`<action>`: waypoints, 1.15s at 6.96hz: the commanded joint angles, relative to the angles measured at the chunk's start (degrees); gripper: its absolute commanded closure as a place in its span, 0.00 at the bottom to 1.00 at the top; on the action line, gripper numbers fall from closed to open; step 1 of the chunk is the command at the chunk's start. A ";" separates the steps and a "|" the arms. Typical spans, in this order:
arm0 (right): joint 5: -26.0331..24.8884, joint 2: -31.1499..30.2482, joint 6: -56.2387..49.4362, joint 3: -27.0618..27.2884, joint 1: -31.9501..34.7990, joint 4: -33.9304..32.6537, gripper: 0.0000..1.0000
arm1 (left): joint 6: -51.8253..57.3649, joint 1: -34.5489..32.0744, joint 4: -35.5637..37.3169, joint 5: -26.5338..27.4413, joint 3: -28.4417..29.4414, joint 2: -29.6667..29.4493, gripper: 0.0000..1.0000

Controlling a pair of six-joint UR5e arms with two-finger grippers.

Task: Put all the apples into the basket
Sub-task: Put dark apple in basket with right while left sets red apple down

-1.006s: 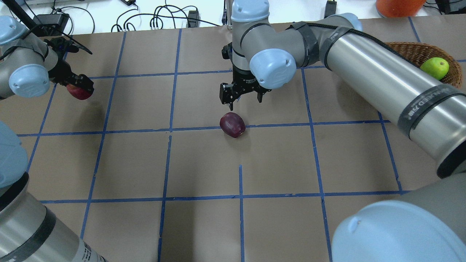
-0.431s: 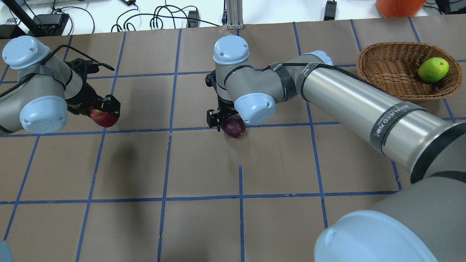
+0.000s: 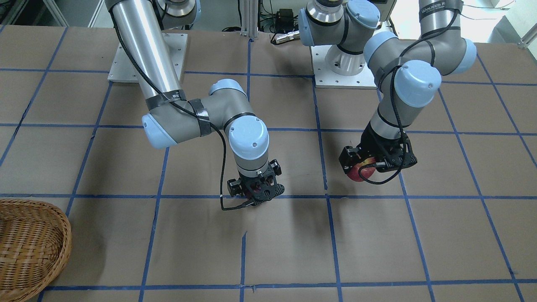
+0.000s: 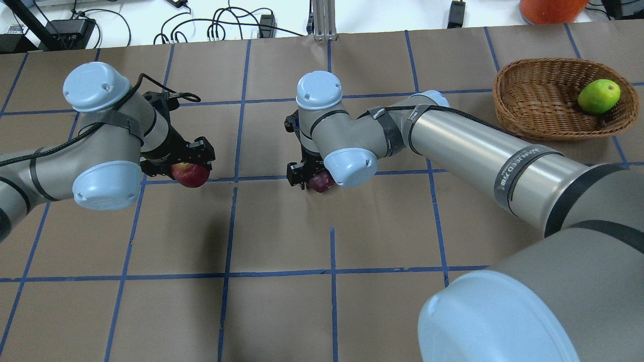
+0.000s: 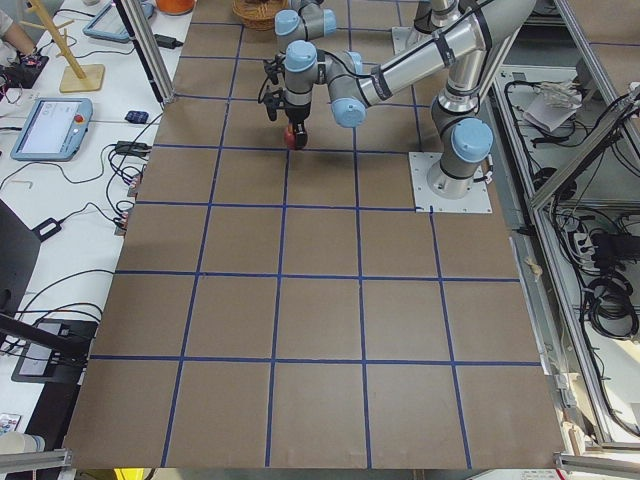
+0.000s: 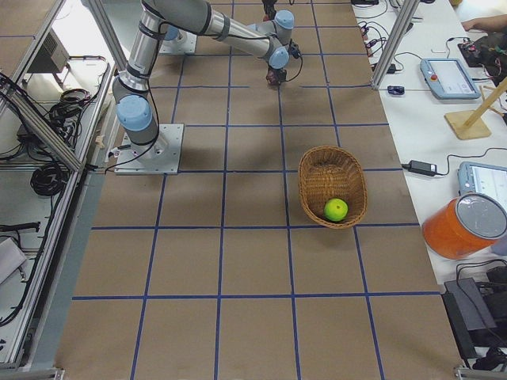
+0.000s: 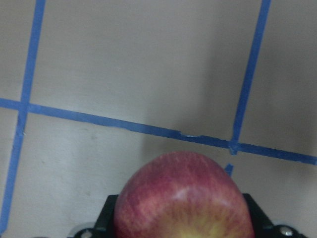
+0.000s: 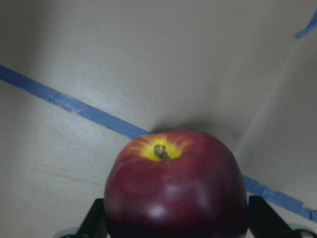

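My left gripper (image 4: 191, 168) is shut on the red apple (image 4: 190, 174) and holds it above the table, left of centre; the apple fills the bottom of the left wrist view (image 7: 183, 198). My right gripper (image 4: 316, 180) is down around the maroon apple (image 4: 320, 181), which rests on the table on a blue line. In the right wrist view this apple (image 8: 173, 188) lies stem up between the open jaws, which stand close by its sides. The green apple (image 4: 598, 96) lies in the wicker basket (image 4: 538, 100) at the far right.
The table is brown paper with a grid of blue tape lines (image 4: 332, 271). An orange container (image 4: 551, 7) stands beyond the far edge behind the basket. Cables (image 4: 211, 25) lie off the table's far edge. My right forearm (image 4: 483, 151) spans from the centre to the near right.
My right gripper has come down from above the maroon apple to around it. My left arm has carried the red apple to the right, towards the centre.
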 commanded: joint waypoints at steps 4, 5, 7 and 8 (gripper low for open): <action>-1.31 -7.90 -0.20 -0.85 -14.31 2.26 1.00 | -26.14 -12.64 1.94 -0.50 1.91 -2.82 0.58; -1.49 -9.75 -0.73 -1.11 -23.01 3.35 1.00 | -33.95 -16.42 4.48 -0.68 3.57 -5.35 0.58; -2.19 -10.12 -8.68 -3.12 -35.35 3.36 1.00 | -51.35 -25.73 8.87 -0.68 9.36 -14.12 0.58; -7.24 -9.43 -13.78 -5.48 -39.66 3.27 1.00 | -54.65 -27.51 9.77 -0.59 12.44 -17.56 0.58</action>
